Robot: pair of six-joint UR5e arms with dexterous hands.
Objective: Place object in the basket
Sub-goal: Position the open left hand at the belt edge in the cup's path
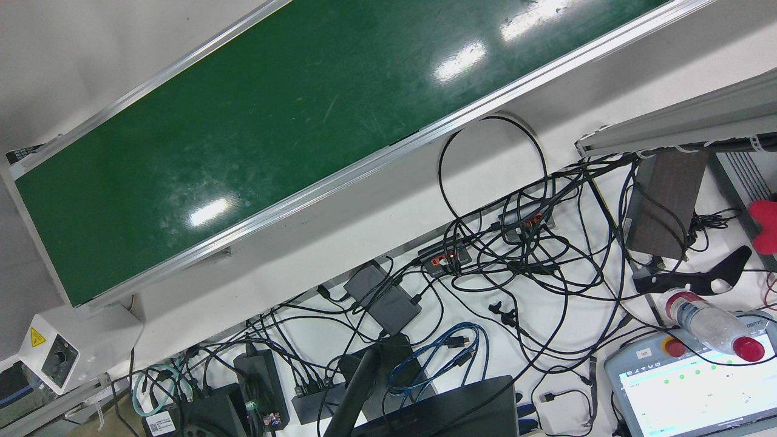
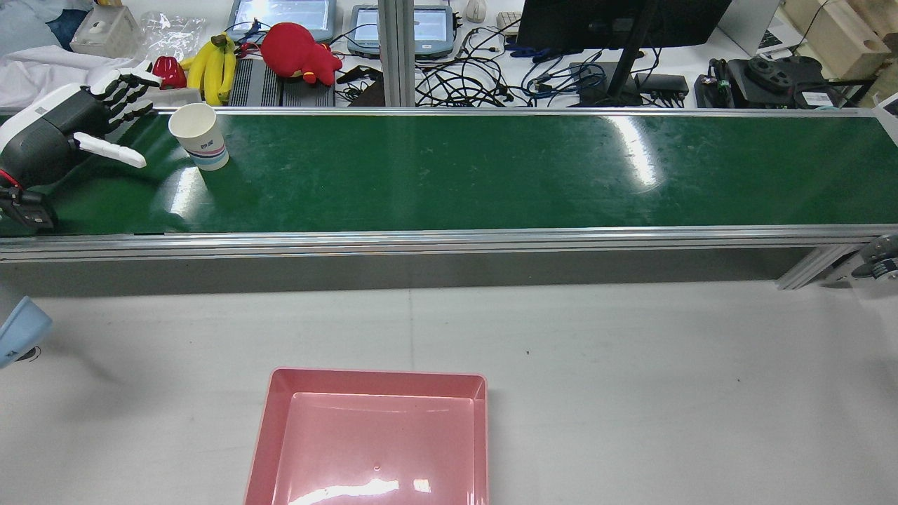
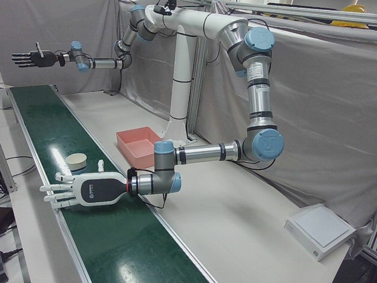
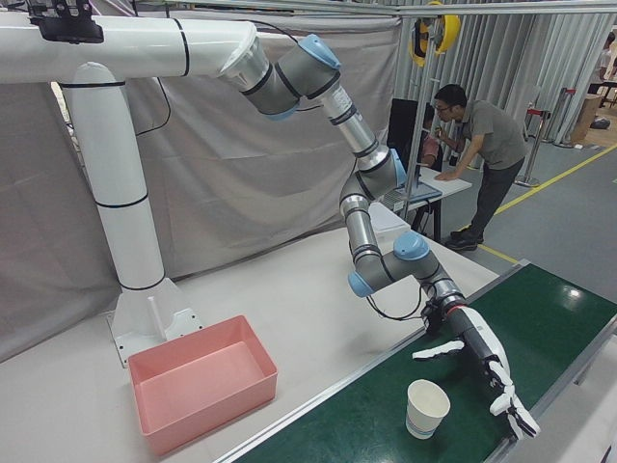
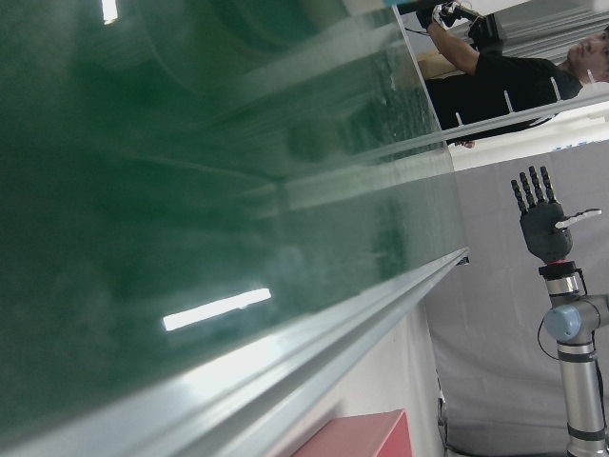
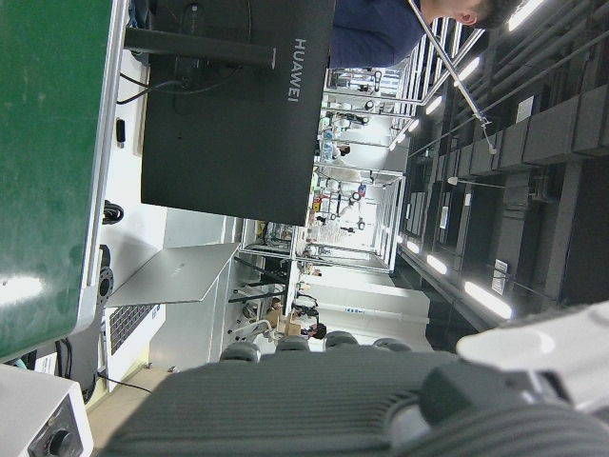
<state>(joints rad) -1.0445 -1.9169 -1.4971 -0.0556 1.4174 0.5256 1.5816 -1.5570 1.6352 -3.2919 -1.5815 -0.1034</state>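
While the front view looks down on a bare stretch of the green conveyor belt [image 1: 255, 139], it shows no arm and no cup, only a tangle of black cables [image 1: 516, 255], a plastic bottle [image 1: 710, 325] and a teach pendant [image 1: 692, 388] on the white bench beside it. From the rear view, the left hand [image 2: 66, 133] hovers over the far left end of the belt with its fingers open and holding nothing; a white paper cup [image 2: 200, 137] stands upright on the belt just beside the fingertips, apart from them. The pink basket [image 2: 266, 421] sits on the white table nearer the robot, well apart from the cup, with nothing in it. Bananas [image 2: 214, 66] and a red plush toy [image 2: 298, 49] lie on the bench beyond the belt. The left-front view shows that hand on its side above the belt, palm facing sideways, fingers stretched out, with the cup just behind it; at the far end the right hand [image 3: 32, 58] is raised high, open, its fingers stretched straight. The right-front view shows the left hand on its side beside the cup, not touching it, and a person [image 4: 482, 145] leaning on a desk behind. The left hand view is mostly blurred belt, with the distant right hand upright and fingers apart. The right hand view shows a HUAWEI monitor [image 6: 238, 105] and the belt's edge; the fingers' state cannot be told there.
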